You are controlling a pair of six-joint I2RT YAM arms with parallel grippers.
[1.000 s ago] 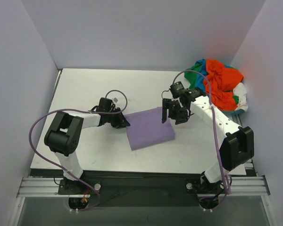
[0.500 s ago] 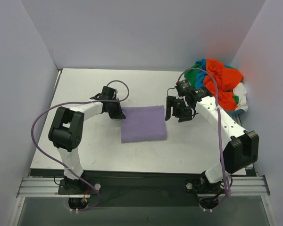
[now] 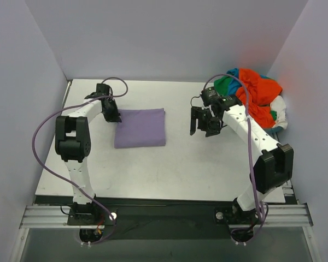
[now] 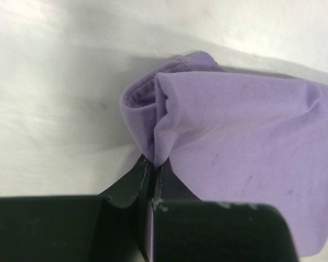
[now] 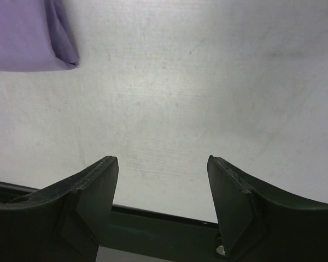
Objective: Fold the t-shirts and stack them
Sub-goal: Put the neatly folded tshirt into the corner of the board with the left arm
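Pale walls (image 3: 153, 38) close in a white table (image 3: 208, 164) on three sides; on its left-centre part lies the lavender t-shirt (image 3: 140, 127), folded down to a tidy rectangle; in the far right corner sits the heap of t-shirts (image 3: 256, 97), orange-red on top with green, teal-blue and white showing around it, all crumpled and none folded. By that reckoning the task is early: one shirt looks folded; nothing is stacked on it yet; each shirt in the heap is left to be pulled out, spread, folded and laid on top.

The left gripper (image 3: 112, 115) reaches far forward from a raised elbow, low at the table, at the folded shirt's far left corner; the left wrist view shows its jaws pinched together on the cloth, with a small bunch of lavender fabric puckered up just beyond the fingertips; so it is grasping the shirt's edge, not lying beside it. The right gripper (image 3: 201, 129) hangs over bare table between the folded shirt and the heap, touching neither; its jaws stand wide apart with nothing between them; its own camera sees tabletop, one corner of the shirt at the upper left, and the table's front edge with the dark rail beyond it at the bottom.
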